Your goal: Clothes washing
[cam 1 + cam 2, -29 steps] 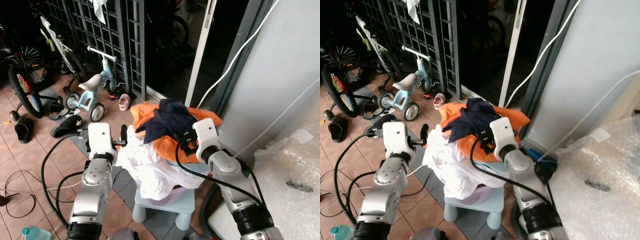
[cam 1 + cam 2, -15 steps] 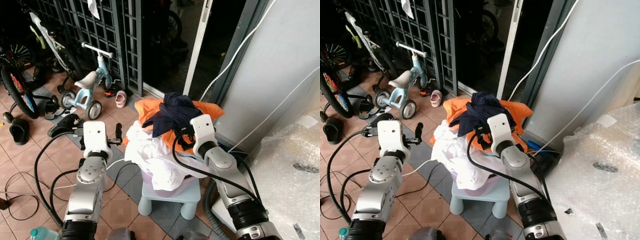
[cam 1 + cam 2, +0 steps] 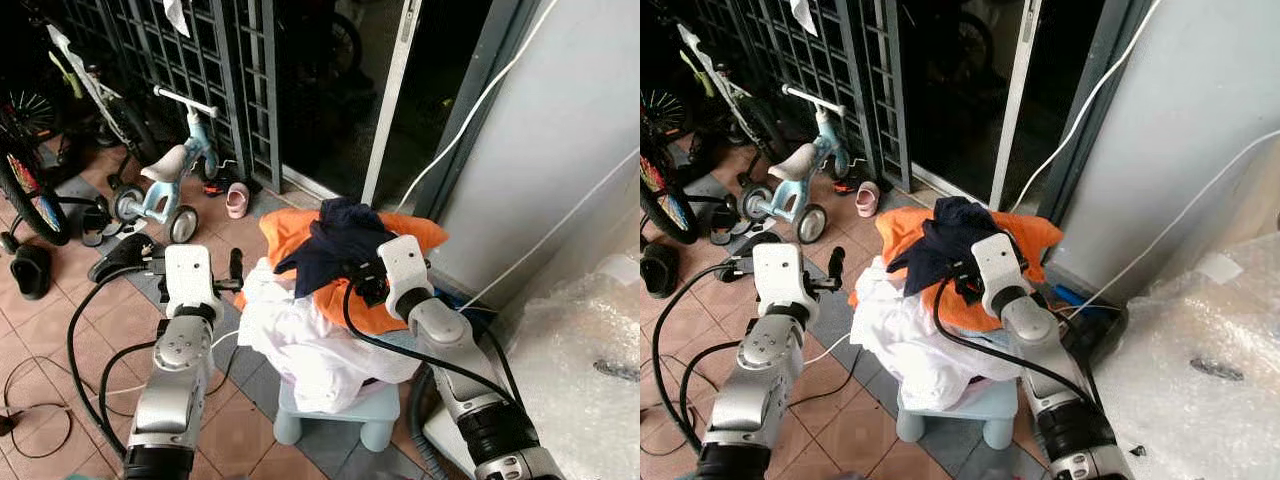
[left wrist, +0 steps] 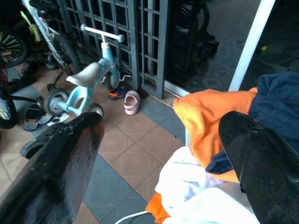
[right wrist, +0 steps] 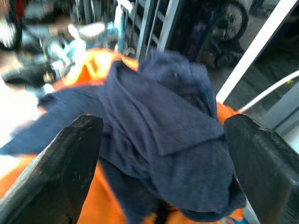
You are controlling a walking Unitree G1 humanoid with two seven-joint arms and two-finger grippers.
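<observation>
Hovering spread at the soft, light navy garment (image 3: 338,240), your right tool (image 3: 372,285) should have pinched a bunched fold.

A heap of clothes (image 3: 330,300) is sitting piled high: navy garment (image 3: 340,245) lying over orange cloth (image 3: 300,235), white fabric (image 3: 300,335) spilling down

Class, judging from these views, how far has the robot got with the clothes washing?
Done: nothing yet; the navy garment, orange garment and white garment sit heaped over the small stool. In hand: the open right gripper faces the navy garment; the open left gripper is beside the pile. Left: lifting and washing everything.
</observation>
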